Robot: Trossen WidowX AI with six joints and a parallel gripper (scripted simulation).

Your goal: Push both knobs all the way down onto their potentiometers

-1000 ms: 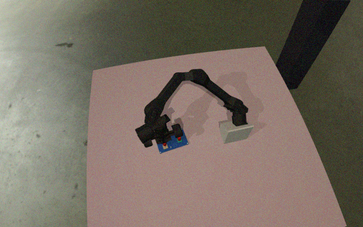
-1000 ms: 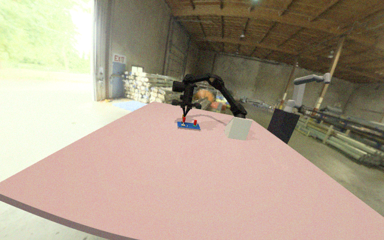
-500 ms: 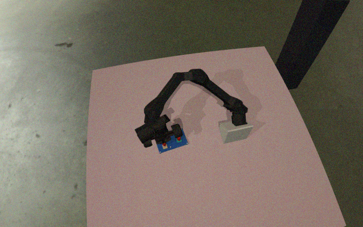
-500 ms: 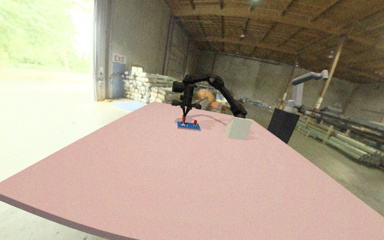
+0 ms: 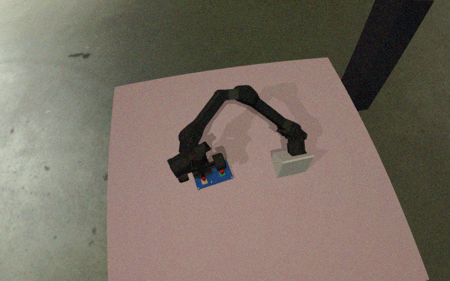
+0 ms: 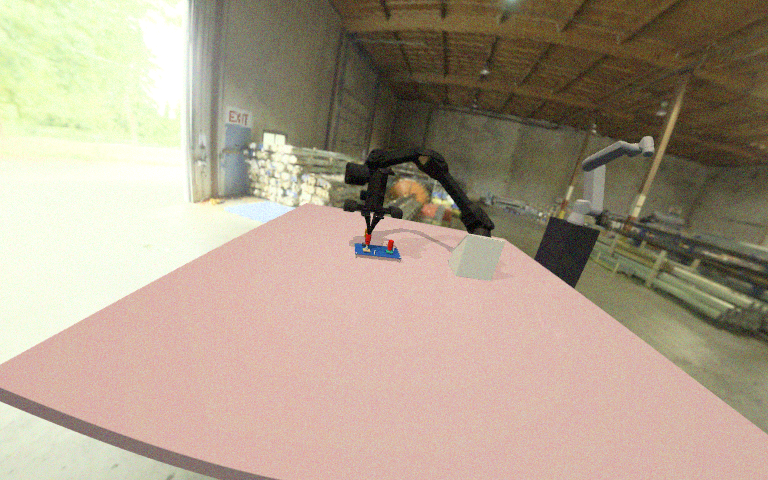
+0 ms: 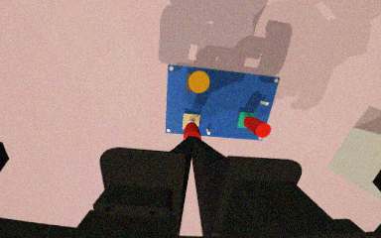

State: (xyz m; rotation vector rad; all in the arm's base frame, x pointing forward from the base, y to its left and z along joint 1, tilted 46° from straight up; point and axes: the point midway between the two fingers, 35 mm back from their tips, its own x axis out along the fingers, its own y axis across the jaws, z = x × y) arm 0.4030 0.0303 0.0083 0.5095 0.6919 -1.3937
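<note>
The blue circuit board (image 5: 215, 179) (image 6: 380, 256) (image 7: 223, 109) stands on the table. My gripper (image 6: 369, 232) (image 7: 191, 140) is shut with nothing between its fingers; its tips are at the top of the left red knob (image 5: 203, 179) (image 6: 368, 240) (image 7: 191, 132). That knob is above the beige potentiometer (image 5: 204, 182) (image 6: 367, 249) (image 7: 188, 120), and a bit of pale shaft shows between them. The right red knob (image 5: 221, 171) (image 6: 390, 244) (image 7: 258, 127) stands upright on the green potentiometer (image 5: 222, 174) (image 7: 242, 119), with no clear gap visible. The fingertips hide the left knob's top in the wrist view.
A round orange part (image 7: 198, 81) stands on the board behind the left knob. Small pale pieces stick up from the board near the potentiometers. A pale block (image 5: 295, 165) (image 6: 478, 258) (image 7: 358, 161) stands right of the board, under the arm's base.
</note>
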